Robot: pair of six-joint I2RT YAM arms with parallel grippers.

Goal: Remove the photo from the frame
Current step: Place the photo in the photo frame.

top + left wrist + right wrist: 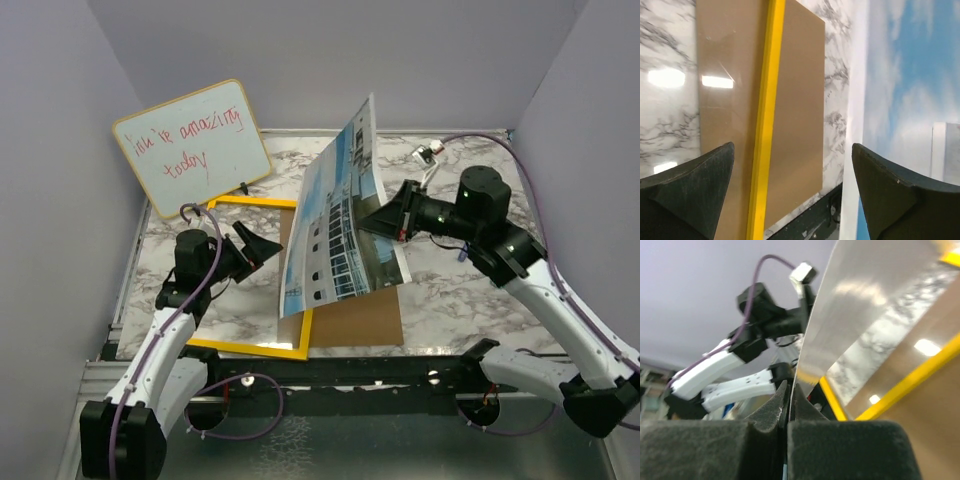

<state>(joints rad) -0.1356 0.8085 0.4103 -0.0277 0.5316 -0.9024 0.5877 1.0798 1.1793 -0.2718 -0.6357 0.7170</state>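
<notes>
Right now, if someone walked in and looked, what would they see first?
Probably the photo, a big print of a white building and blue sky, held up in the air over the middle of the table, pinched by the right end effector. Under it the bright yellow frame lies flat, and a whiteboard with red writing leans at the back left.
</notes>
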